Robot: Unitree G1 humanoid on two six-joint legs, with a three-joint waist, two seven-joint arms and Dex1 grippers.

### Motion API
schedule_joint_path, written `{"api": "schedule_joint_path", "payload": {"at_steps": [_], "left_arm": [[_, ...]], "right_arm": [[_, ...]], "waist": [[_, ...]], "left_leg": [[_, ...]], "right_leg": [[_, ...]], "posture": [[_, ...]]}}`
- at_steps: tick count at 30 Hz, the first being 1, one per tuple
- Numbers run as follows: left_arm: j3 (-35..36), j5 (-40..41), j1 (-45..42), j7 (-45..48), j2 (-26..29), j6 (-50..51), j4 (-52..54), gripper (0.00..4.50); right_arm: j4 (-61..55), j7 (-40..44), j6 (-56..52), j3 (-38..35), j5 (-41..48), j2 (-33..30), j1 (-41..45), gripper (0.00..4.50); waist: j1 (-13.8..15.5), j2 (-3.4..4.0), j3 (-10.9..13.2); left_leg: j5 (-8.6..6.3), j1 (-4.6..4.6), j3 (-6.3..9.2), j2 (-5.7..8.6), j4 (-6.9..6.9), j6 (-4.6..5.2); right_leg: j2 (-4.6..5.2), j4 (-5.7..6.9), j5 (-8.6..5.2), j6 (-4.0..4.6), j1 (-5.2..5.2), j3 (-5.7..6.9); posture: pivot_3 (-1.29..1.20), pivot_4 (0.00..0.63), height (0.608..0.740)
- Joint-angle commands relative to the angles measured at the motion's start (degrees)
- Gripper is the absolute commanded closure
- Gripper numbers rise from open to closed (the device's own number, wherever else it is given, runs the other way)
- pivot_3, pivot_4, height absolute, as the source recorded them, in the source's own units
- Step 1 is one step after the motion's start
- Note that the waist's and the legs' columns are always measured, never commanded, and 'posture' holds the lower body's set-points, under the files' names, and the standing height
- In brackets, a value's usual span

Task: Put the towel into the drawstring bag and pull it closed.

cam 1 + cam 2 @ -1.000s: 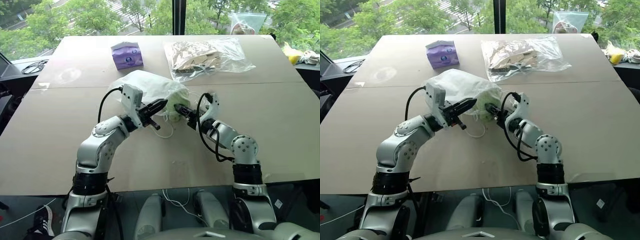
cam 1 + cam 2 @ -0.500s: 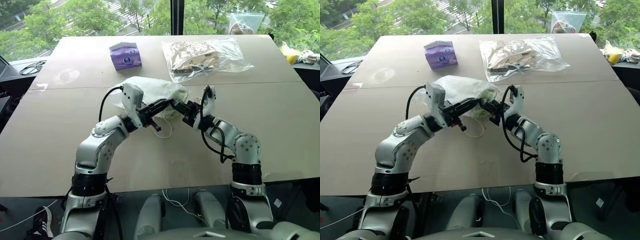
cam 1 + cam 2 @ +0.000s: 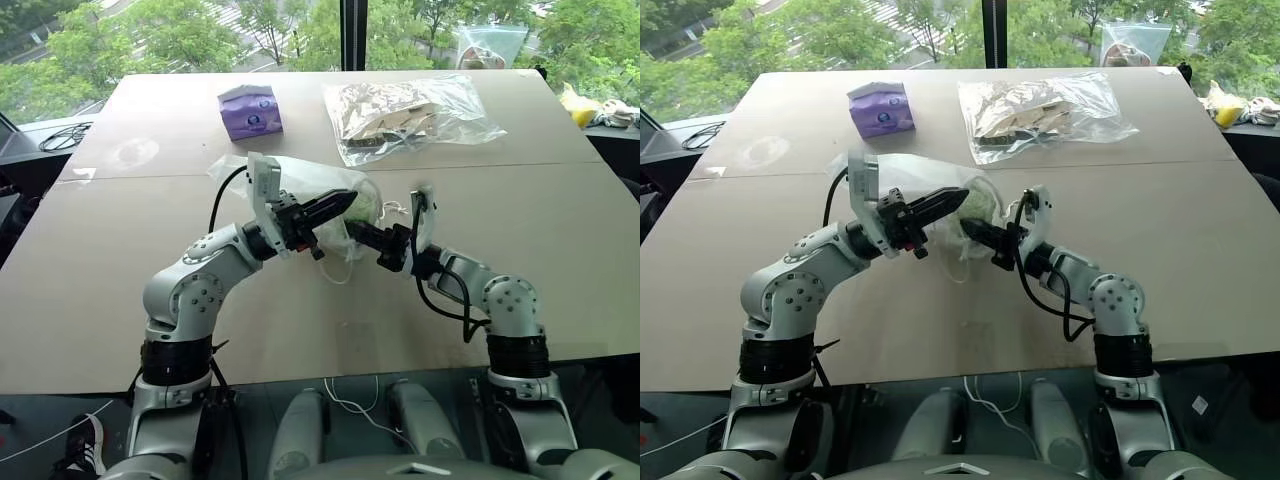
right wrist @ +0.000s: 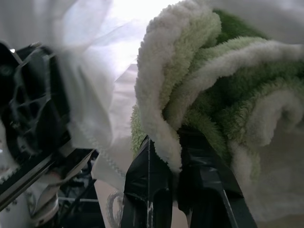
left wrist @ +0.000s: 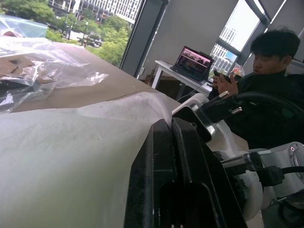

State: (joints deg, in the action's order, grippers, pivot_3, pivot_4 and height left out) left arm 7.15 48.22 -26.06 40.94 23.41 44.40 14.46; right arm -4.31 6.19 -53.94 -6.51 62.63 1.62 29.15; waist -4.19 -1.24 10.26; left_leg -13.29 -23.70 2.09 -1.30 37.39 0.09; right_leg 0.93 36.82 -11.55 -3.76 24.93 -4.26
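Two pincers meet at the thin white fabric drawstring bag: left pincer clamped on its mouth, right pincer pinching the fluffy light green towel just beside that mouth.

The worktop is a broad, pale brown board with a seam running across it just beyond the jaws. Past that seam, on the far half, lie a purple tissue pack out beyond the left jaws and a clear plastic bag with brown contents out beyond the right jaws, the two well apart. The near half, below the jaws, is plain board.
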Motion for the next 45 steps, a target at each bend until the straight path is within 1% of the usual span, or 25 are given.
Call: {"api": "schedule_joint_path", "payload": {"at_steps": [1, 4, 5, 7, 8, 11, 12, 14, 15, 17, 18, 20, 21, 22, 23, 24, 26, 27, 31, 34, 37, 39, 40, 44, 45], "left_arm": [[0.84, 3.49, -0.64, 1.27, 0.67, 1.9, 0.99, 4.5], [0.56, 4.67, -0.59, 1.62, 1.05, 3.01, 1.25, 4.5], [0.48, 5.12, -0.69, 1.74, 1.08, 3.27, 1.38, 4.5], [0.45, 5.69, -1.06, 1.89, 1.15, 3.57, 1.36, 4.5], [0.58, 6.03, -1.3, 1.82, 1.07, 3.71, 1.26, 4.5], [0.7, 6.42, -1.56, 1.7, 0.9, 3.86, 1.06, 4.5], [0.54, 6.4, -1.54, 1.79, 0.96, 3.81, 1.01, 4.5], [0.46, 6.37, -1.53, 2.02, 1.13, 3.68, 0.81, 4.5], [0.45, 6.2, -1.56, 2.08, 1.13, 3.52, 0.63, 4.5], [0.33, 5.82, -1.65, 1.95, 0.93, 3.13, 0.41, 4.5], [0.24, 5.67, -1.69, 1.89, 0.81, 2.89, 0.4, 4.5], [0.13, 5.35, -1.73, 2.27, 0.78, 2.26, 0.36, 4.5], [0.17, 5.24, -1.68, 2.44, 0.8, 1.95, 0.44, 4.5], [0.37, 5.26, -1.65, 2.31, 0.58, 1.51, 0.59, 4.5], [0.72, 5.34, -1.69, 1.84, 0.39, 1.4, 0.41, 4.5], [0.82, 4.95, -1.74, 1.52, 0.43, 1.18, 0.01, 4.5], [0.42, 3.13, -1.69, 1.07, 0.77, 0.2, -0.88, 4.5], [0.31, 2.12, -1.64, 0.73, 0.84, -0.48, -1.49, 4.5], [2.11, 1.75, -2.62, -1.08, -0.11, -1.95, -3.89, 4.5], [2.8, 0.62, -3.42, -2.41, -0.39, -2.96, -5.61, 4.5], [2.74, -0.01, -3.28, -2.51, -0.5, -3.54, -5.75, 4.5], [2.77, 0.12, -3.16, -2.62, -0.63, -3.55, -5.54, 4.5], [2.82, 0.17, -3.07, -2.72, -0.67, -3.54, -5.43, 4.5], [3.06, 0.34, -2.71, -3.0, -0.61, -3.33, -5.3, 4.5], [3.09, 0.37, -2.62, -3.02, -0.57, -3.29, -5.32, 4.5]], "right_arm": [[2.4, -2.96, 4.64, -3.51, -1.11, 0.99, 3.54, 4.4], [-4.5, 4.06, -1.72, 4.09, 0.21, -1.26, 1.49, 4.4], [-5.26, 3.52, -0.85, 3.96, 0.42, -0.35, 1.04, 4.4], [-2.19, -3.31, 4.07, -0.28, -1.37, 3.19, 1.58, 4.4], [-1.55, -4.0, 3.78, -0.63, -1.82, 3.21, 1.46, 4.4], [-8.41, 5.56, -1.14, 8.48, -4.14, -2.87, -1.42, 4.4], [-5.62, 1.37, 3.3, 5.35, -5.69, -0.57, -0.19, 4.4], [3.14, -10.79, 11.39, -3.96, -6.45, 4.44, 3.49, 4.4], [4.12, -9.19, 12.31, -4.32, -7.83, 3.79, 4.14, 4.4], [0.4, -2.66, 5.86, -0.13, -5.95, 1.16, 3.34, 4.4], [-0.86, -1.92, 6.85, 1.54, -7.96, 0.94, 3.2, 4.4], [3.78, -13.4, 10.88, -2.64, -11.64, 4.12, 5.46, 4.4], [5.67, -17.98, 11.28, -4.86, -12.06, 5.43, 6.15, 4.11], [4.16, -14.67, 9.7, -3.45, -11.26, 4.93, 5.85, 3.73], [1.65, -11.6, 6.98, -2.06, -8.67, 5.08, 5.14, 3.73], [-0.63, -9.47, 4.91, -0.96, -6.6, 5.22, 4.39, 3.12], [-2.27, -9.02, 3.3, -0.73, -5.4, 5.34, 3.67, 2.17], [-2.24, -9.26, 3.03, -1.02, -5.6, 5.04, 3.4, 1.8], [-4.87, -4.87, -1.02, 1.62, -7.04, -1.0, 1.96, 1.8], [-10.24, 0.91, -4.32, 2.85, -2.69, -5.04, -0.15, 1.8], [-17.3, 9.94, -5.29, 2.82, 2.42, -9.64, -5.17, 1.8], [-18.8, 13.56, -2.08, 3.15, -2.08, -14.31, -8.83, 1.8], [-18.53, 14.61, 1.64, 3.05, -6.3, -16.23, -10.13, 1.8], [-16.64, 16.46, 11.21, 5.28, -19.49, -22.58, -11.76, 1.8], [-15.16, 15.7, 14.42, 7.15, -24.54, -23.67, -11.79, 1.8]], "waist": [[0.29, 0.01, 0.01], [0.68, 0.01, 0.01], [0.6, 0.01, 0.01], [0.21, 0.01, 0.01], [0.22, 0.01, 0.01], [0.78, 0.02, 0.01], [0.82, 0.02, 0.01], [0.43, 0.01, 0.01], [0.24, 0.01, 0.01], [0.55, 0.02, 0.01], [0.73, 0.02, 0.01], [0.35, 0.02, 0.01], [0.05, 0.02, 0.01], [-0.02, 0.02, 0.01], [0.17, 0.02, 0.01], [0.28, 0.02, 0.01], [0.4, 0.02, 0.01], [0.4, 0.02, 0.01], [0.6, 0.02, 0.01], [0.77, 0.02, 0.01], [0.76, 0.02, 0.01], [0.75, 0.01, 0.01], [0.77, 0.01, 0.0], [0.77, 0.0, 0.01], [0.69, -0.01, 0.01]], "left_leg": [[0.01, -0.01, 0.03, -0.01, 0.0, 0.0], [0.01, -0.06, 0.09, 0.01, 0.01, 0.01], [0.01, -0.09, 0.07, 0.02, -0.01, 0.0], [0.0, -0.1, 0.03, 0.01, -0.08, 0.0], [0.0, -0.1, 0.03, 0.01, -0.08, 0.0], [0.01, -0.1, 0.07, 0.03, -0.09, 0.0], [0.01, -0.1, 0.06, 0.04, -0.05, 0.0], [0.01, -0.1, 0.0, 0.05, 0.0, 0.0], [0.01, -0.05, -0.04, 0.03, 0.0, 0.0], [0.05, -0.04, 0.04, 0.02, 0.01, -0.04], [0.05, -0.04, 0.08, 0.02, 0.01, -0.04], [0.05, -0.06, 0.06, 0.02, 0.0, -0.04], [0.05, -0.05, 0.04, 0.02, -0.03, -0.04], [0.05, -0.04, -0.02, 0.0, -0.08, -0.04], [0.05, -0.06, 0.0, -0.01, -0.11, -0.04], [0.05, -0.08, 0.04, 0.0, -0.15, -0.04], [0.05, -0.14, 0.07, 0.0, -0.17, -0.04], [0.05, -0.14, 0.05, 0.0, -0.17, -0.04], [0.05, -0.14, -0.01, 0.03, -0.09, -0.04], [0.05, -0.13, 0.01, 0.03, -0.01, -0.04], [0.05, -0.12, 0.02, 0.03, -0.03, -0.04], [0.05, -0.12, 0.04, 0.02, -0.08, -0.04], [0.05, -0.12, 0.03, 0.02, -0.09, -0.04], [0.05, -0.1, -0.1, 0.05, 0.01, -0.05], [0.05, -0.07, -0.13, 0.04, 0.02, -0.05]], "right_leg": [[-0.02, 0.0, 0.02, 0.02, 0.01, 0.01], [0.0, -0.02, 0.01, 0.03, -0.01, 0.07], [0.03, -0.05, 0.03, 0.07, 0.0, 0.06], [0.03, -0.07, 0.13, 0.25, 0.03, 0.03], [0.03, -0.07, 0.13, 0.25, 0.05, 0.03], [0.04, -0.07, 0.12, 0.24, 0.04, 0.06], [0.07, -0.08, 0.11, 0.22, 0.01, 0.06], [0.08, -0.1, 0.08, 0.14, 0.01, 0.03], [0.06, -0.09, 0.06, 0.1, 0.01, 0.01], [0.01, -0.05, 0.05, 0.08, 0.01, 0.03], [0.01, -0.04, 0.05, 0.09, 0.0, 0.06], [0.02, -0.05, 0.06, 0.11, 0.0, 0.06], [0.02, -0.05, 0.13, 0.22, 0.01, 0.04], [0.01, -0.04, 0.17, 0.29, 0.06, 0.0], [0.0, -0.02, 0.17, 0.3, 0.11, 0.0], [-0.01, -0.01, 0.17, 0.31, 0.13, 0.01], [0.0, -0.02, 0.16, 0.32, 0.14, 0.04], [0.02, -0.04, 0.16, 0.31, 0.14, 0.04], [0.05, -0.06, 0.17, 0.28, 0.12, 0.01], [0.05, -0.05, 0.13, 0.22, 0.09, 0.02], [0.03, -0.04, 0.12, 0.2, 0.09, 0.03], [0.02, -0.05, 0.09, 0.18, 0.09, 0.02], [0.03, -0.06, 0.09, 0.17, 0.08, 0.03], [0.05, -0.08, 0.03, 0.05, 0.07, -0.06], [0.05, -0.07, 0.03, 0.05, 0.07, -0.08]], "posture": [[0.0, 0.15, 0.74], [0.0, 0.15, 0.74], [0.0, 0.15, 0.74], [0.0, 0.15, 0.74], [0.0, 0.15, 0.74], [0.0, 0.15, 0.74], [0.0, 0.15, 0.74], [0.0, 0.15, 0.74], [0.0, 0.15, 0.74], [0.0, 0.15, 0.74], [0.0, 0.15, 0.74], [0.0, 0.15, 0.74], [0.0, 0.15, 0.74], [0.0, 0.15, 0.74], [0.0, 0.15, 0.74], [0.0, 0.15, 0.74], [0.0, 0.15, 0.74], [0.0, 0.15, 0.74], [0.0, 0.15, 0.74], [0.0, 0.15, 0.74], [0.0, 0.15, 0.74], [0.0, 0.15, 0.74], [0.0, 0.15, 0.74], [0.0, 0.15, 0.74], [0.0, 0.15, 0.74]]}}
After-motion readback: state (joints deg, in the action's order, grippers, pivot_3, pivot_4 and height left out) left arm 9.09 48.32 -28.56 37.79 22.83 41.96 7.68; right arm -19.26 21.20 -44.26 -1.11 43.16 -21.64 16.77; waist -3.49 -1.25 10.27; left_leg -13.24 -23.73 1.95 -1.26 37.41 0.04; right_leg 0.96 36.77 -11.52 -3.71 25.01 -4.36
